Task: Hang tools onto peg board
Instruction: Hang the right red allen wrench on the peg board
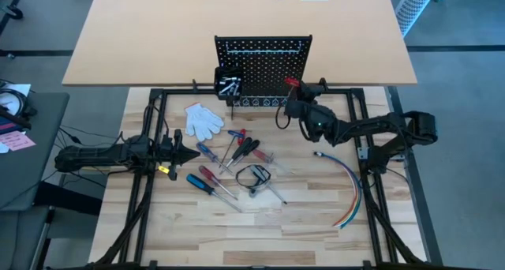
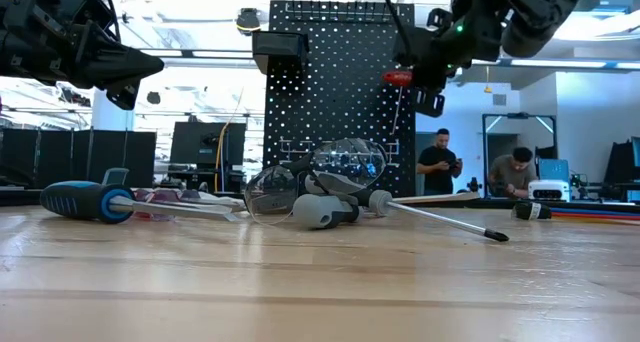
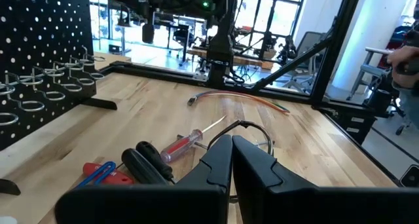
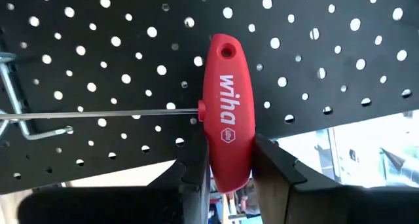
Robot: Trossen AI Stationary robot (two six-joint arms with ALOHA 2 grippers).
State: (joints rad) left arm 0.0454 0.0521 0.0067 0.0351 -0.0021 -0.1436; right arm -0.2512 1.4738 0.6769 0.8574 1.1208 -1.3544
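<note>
Red T-handle driver (image 4: pixel 226 116), light and stiff, is sitting clamped by its handle in the right gripper (image 4: pixel 229 162) jaws; left gripper (image 3: pixel 230 160) jaws are resting shut, empty.

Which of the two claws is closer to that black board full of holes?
The right. The right claw holds a red-handled tool right against the peg board; the left claw, shut, hangs over the tools lying on the table, well away from it.

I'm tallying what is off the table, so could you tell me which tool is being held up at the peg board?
The red T-handle tool, clamped in the right gripper against the peg board. The other tools lie on the table.
</note>
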